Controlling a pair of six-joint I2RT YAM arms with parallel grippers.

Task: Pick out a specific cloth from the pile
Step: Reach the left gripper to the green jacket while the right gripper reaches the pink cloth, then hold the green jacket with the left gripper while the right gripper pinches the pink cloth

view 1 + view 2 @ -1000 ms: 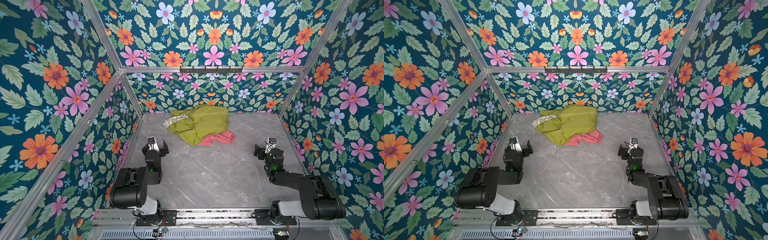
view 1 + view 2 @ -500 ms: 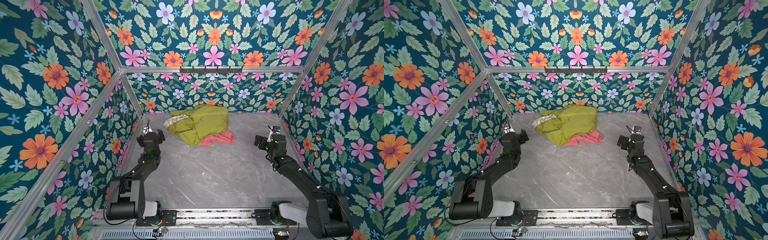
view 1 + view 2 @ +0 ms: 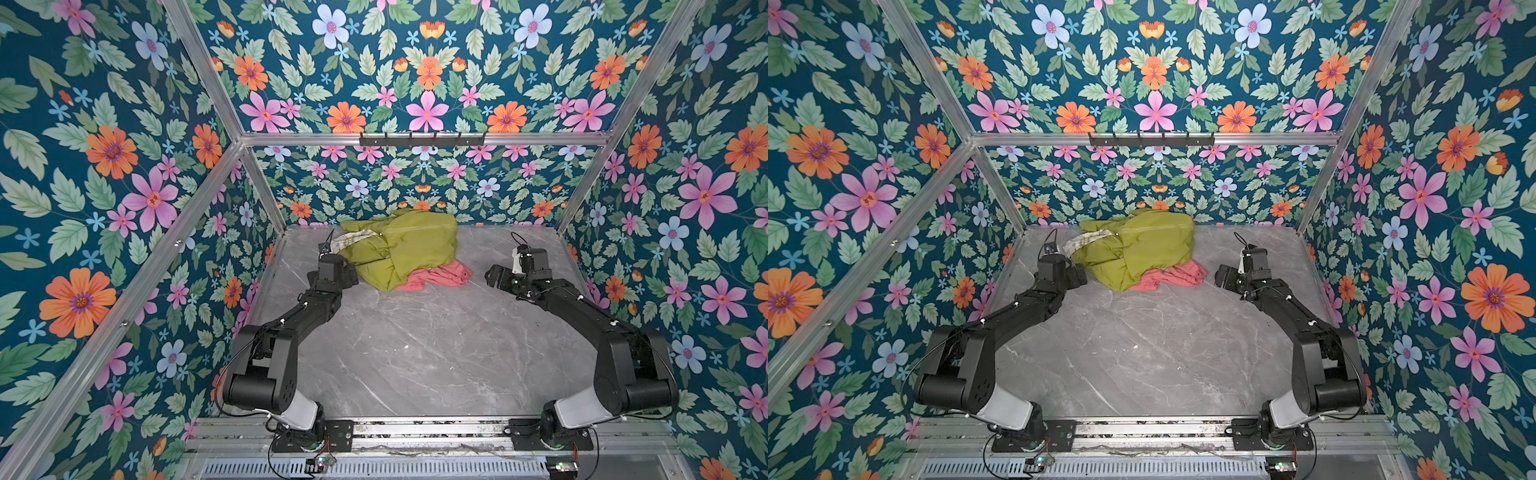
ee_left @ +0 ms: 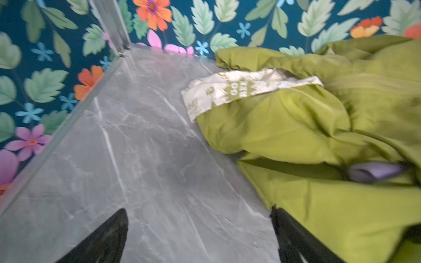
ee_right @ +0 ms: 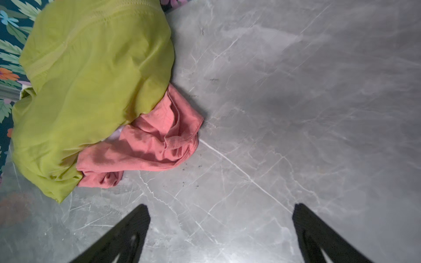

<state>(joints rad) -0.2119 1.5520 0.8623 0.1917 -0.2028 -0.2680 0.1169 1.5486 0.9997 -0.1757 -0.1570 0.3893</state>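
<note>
**A:** Where is the cloth?

**B:** The salmon-pink cloth [image 3: 440,276] lies at the foot of the pile [image 3: 1142,245], on the side of the pile that faces the right arm and the robot. Part of it is tucked under the olive-green garment [image 5: 91,79]. The rest spreads out, crumpled, on the grey marbled counter [image 3: 415,353].

**A:** What makes up the pile?

**B:** Mostly that olive-green garment, bunched into a heap. A cream patterned piece [image 4: 239,91] pokes out of the pile on the side facing the left arm. A small lilac piece [image 4: 376,173] shows in a fold of the green fabric.

**A:** And the hands?

**B:** The left hand [image 4: 198,211] is released, jaws spread wide and holding nothing. It is held up above the counter, just beside the pile on the left arm's side. One of its fingers [image 4: 293,239] is right at the green garment's edge, but I cannot tell whether it touches the fabric.

**A:** The right one?

**B:** The right hand [image 5: 221,206] is also spread wide and empty. It is on the pile's opposite side, where the cloth sticks out. It is near the cloth but apart from it, with only bare counter between its fingers.
</note>
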